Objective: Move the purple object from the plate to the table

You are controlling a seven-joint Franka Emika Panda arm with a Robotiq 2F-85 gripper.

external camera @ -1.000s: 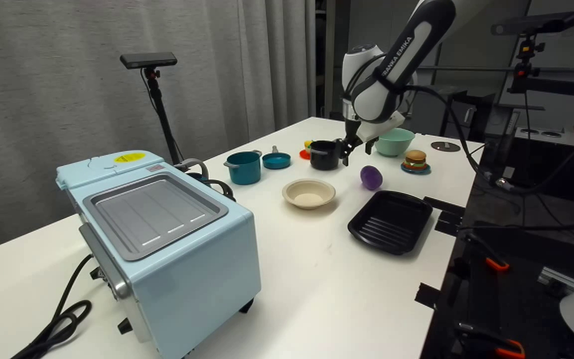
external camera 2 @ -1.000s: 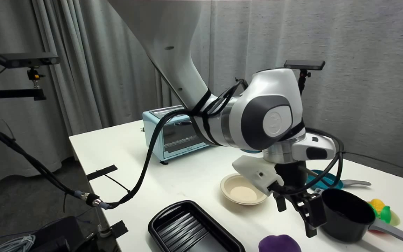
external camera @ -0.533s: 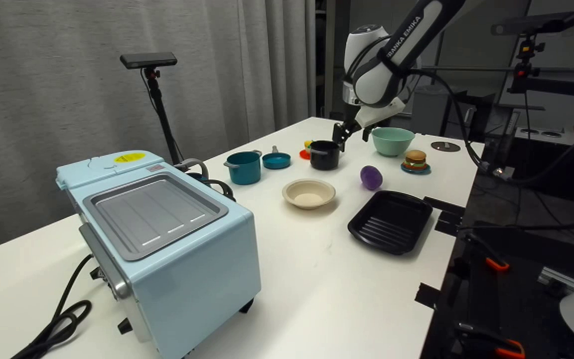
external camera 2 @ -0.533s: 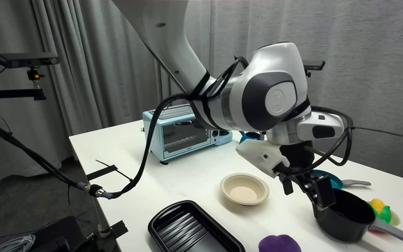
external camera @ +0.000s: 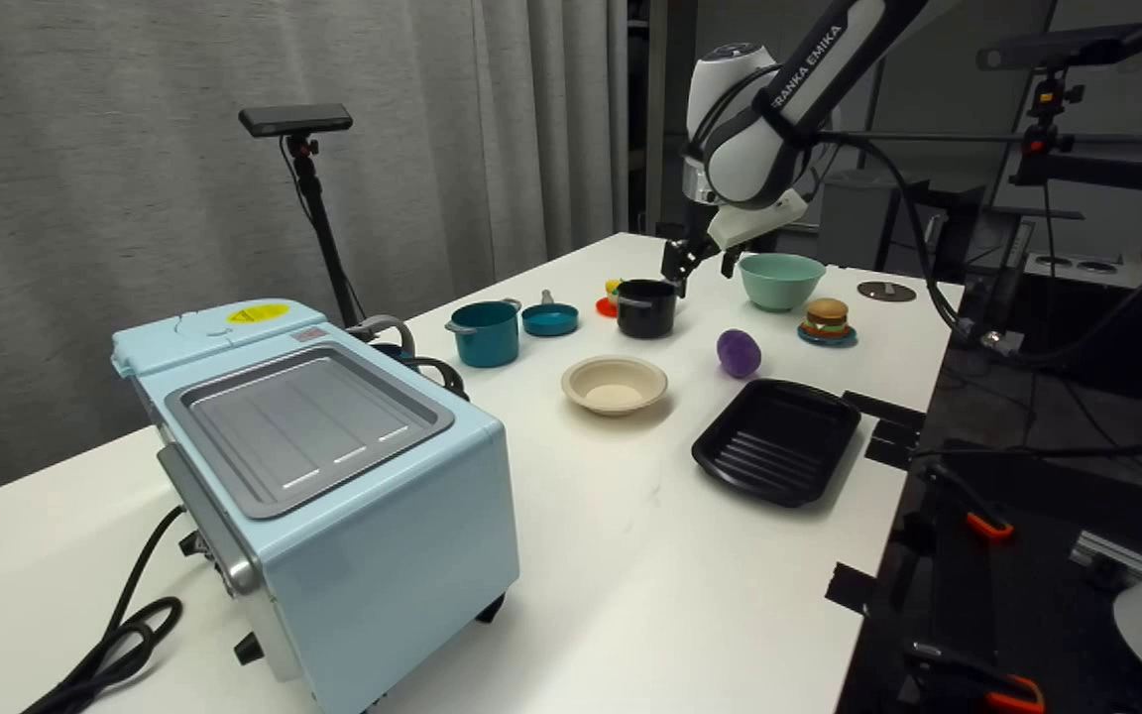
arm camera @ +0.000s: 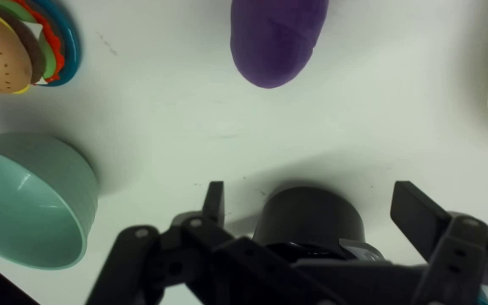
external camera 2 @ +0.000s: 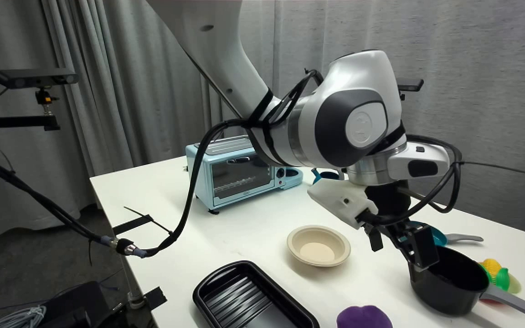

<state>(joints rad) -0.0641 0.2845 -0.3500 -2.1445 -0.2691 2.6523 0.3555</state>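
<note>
Gray curtains hang in folds above a dark floor.

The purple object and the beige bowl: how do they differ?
Colour: the purple object is deep purple; the beige bowl is pale tan.
Shape: the object is a rounded lump; the bowl is round, open and hollow.
Size: the object is smaller across than the bowl.
Shared: both rest on the white table.

"FRANKA EMIKA" in white capitals along the black-and-white robot arm
</note>
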